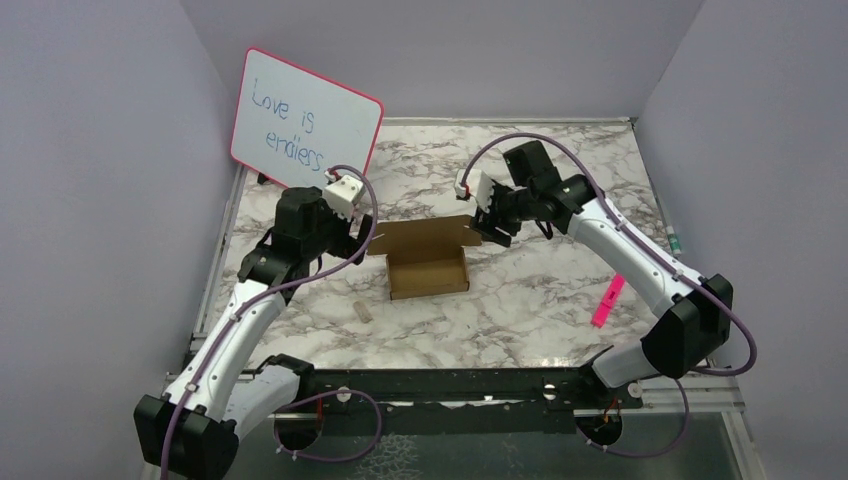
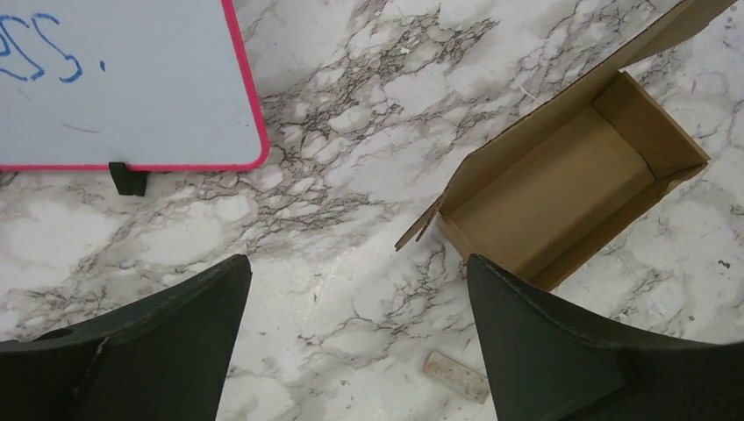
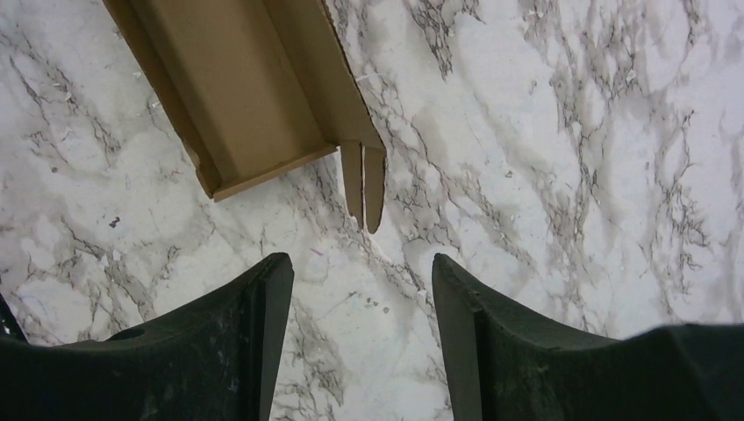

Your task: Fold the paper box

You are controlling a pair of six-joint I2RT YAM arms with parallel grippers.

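The paper box (image 1: 428,272) is brown cardboard, standing as an open tray in the middle of the marble table with its lid flap (image 1: 425,235) lying back behind it. The left wrist view shows the box (image 2: 561,197) at upper right, its inside bare. My left gripper (image 1: 352,240) hangs just left of the box, open wide over bare marble (image 2: 355,267). My right gripper (image 1: 490,228) is at the lid flap's right end, open, with nothing between its fingers (image 3: 360,263). A slotted corner tab (image 3: 364,180) of the box lies just ahead of it.
A pink-framed whiteboard (image 1: 305,118) with blue writing stands at the back left. A small pale eraser-like block (image 1: 365,311) lies in front of the box. A pink marker (image 1: 607,300) lies at the right. Purple walls enclose three sides.
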